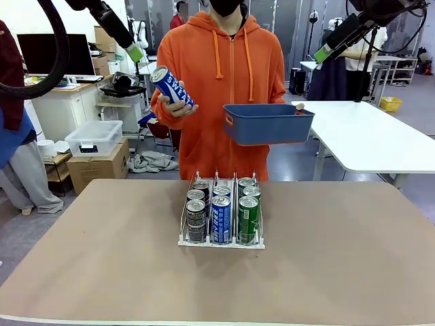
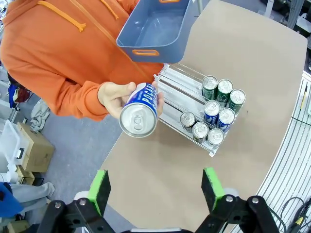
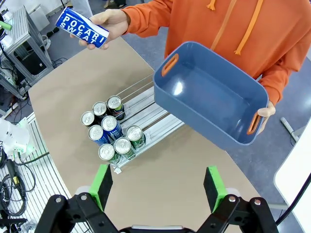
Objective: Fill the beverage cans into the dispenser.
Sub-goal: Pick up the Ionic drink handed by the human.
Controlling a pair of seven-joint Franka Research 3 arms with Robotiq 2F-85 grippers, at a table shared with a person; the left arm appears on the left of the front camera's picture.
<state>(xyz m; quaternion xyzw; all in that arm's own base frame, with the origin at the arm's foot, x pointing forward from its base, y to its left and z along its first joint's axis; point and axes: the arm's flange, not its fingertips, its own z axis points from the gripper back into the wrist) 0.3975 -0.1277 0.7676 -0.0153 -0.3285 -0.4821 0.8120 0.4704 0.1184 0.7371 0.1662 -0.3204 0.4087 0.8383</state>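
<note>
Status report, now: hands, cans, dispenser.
Left hand and right hand open, raised, empty. Dispenser holds eight cans, front of lanes. Person holds a blue can and an empty blue bin above the far edge.

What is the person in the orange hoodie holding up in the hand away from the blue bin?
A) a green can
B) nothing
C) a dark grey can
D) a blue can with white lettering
D: the hand grips a blue can with white lettering, raised beside the blue bin, above the dispenser already loaded with cans.
</note>
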